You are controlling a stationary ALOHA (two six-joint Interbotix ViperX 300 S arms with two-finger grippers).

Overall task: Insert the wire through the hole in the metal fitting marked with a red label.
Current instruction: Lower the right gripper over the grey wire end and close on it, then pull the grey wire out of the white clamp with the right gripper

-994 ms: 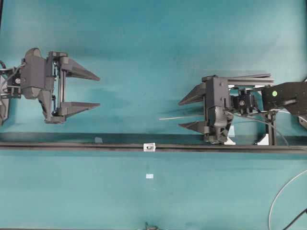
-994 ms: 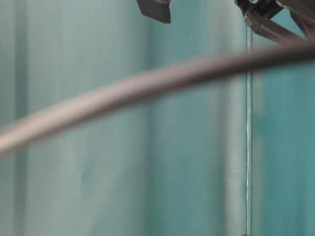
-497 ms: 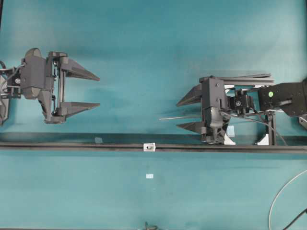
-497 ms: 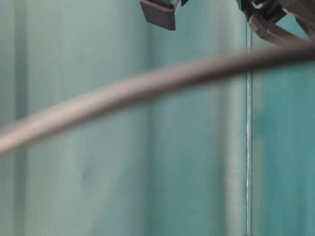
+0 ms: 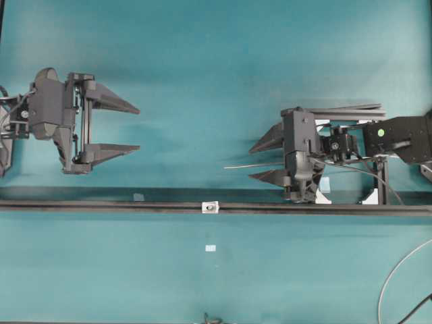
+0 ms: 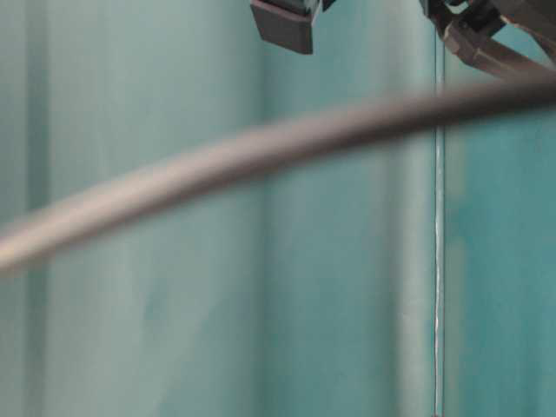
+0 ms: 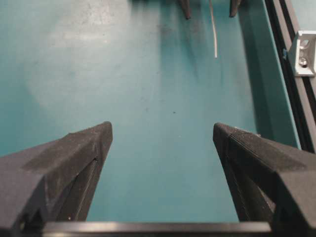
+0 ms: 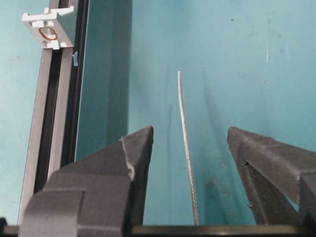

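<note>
Because the wire [image 8: 185,153] looks hair-thin, light and springy, the right gripper [image 8: 190,148], jaws part-open astride it, should pinch near its free tip, while the left gripper [image 7: 163,143] gapes wide and empty.

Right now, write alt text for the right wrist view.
A thin silvery wire sticks out above the teal table between the right gripper's two parted black fingers, touching neither. A small metal fitting sits on a black rail at upper left.

Teal tabletop [image 5: 216,54]; black rail [image 5: 101,206] across it; even light.
</note>
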